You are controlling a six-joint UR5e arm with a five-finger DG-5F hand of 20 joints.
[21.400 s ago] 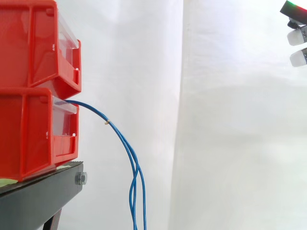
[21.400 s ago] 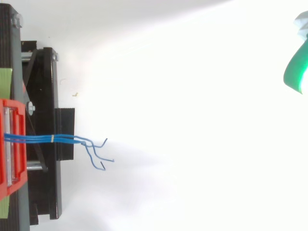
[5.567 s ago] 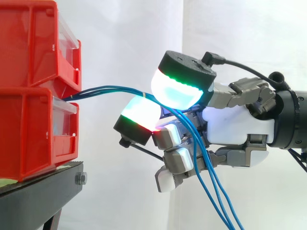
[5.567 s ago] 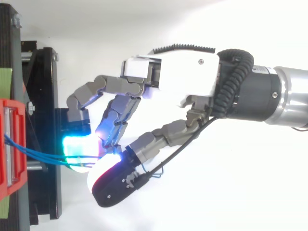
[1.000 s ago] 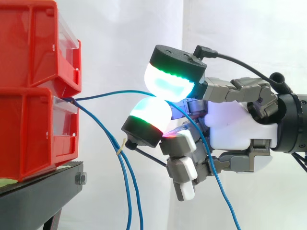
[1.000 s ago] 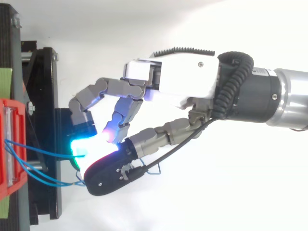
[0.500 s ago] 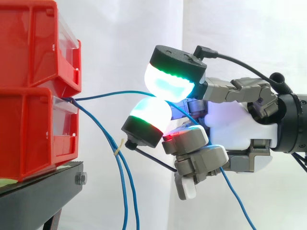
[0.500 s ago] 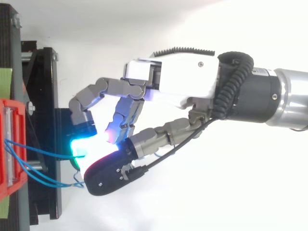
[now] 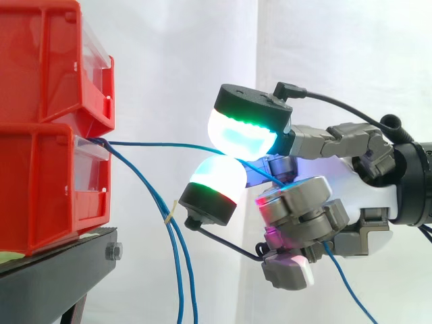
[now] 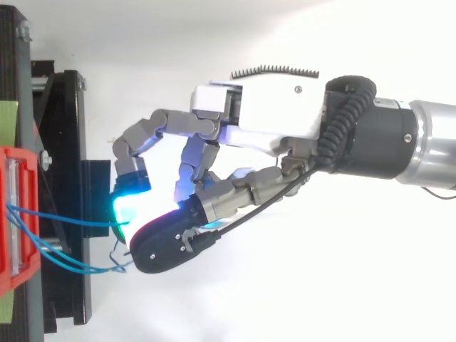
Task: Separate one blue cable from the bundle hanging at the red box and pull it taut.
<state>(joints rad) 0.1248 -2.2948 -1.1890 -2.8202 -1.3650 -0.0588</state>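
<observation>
Blue cable (image 9: 162,144) stretched almost straight from front edge of lower red box (image 9: 40,189) to hand (image 9: 364,185), pinched between glowing pads (image 9: 239,131). Other cables (image 9: 176,270) hang beside black stand (image 9: 54,283).

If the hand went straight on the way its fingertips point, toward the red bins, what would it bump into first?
The hand, pinching one blue cable, would likely meet the loose blue cables hanging just ahead first, then the lower red bin. Depth is unclear, so it might pass beside them.
</observation>
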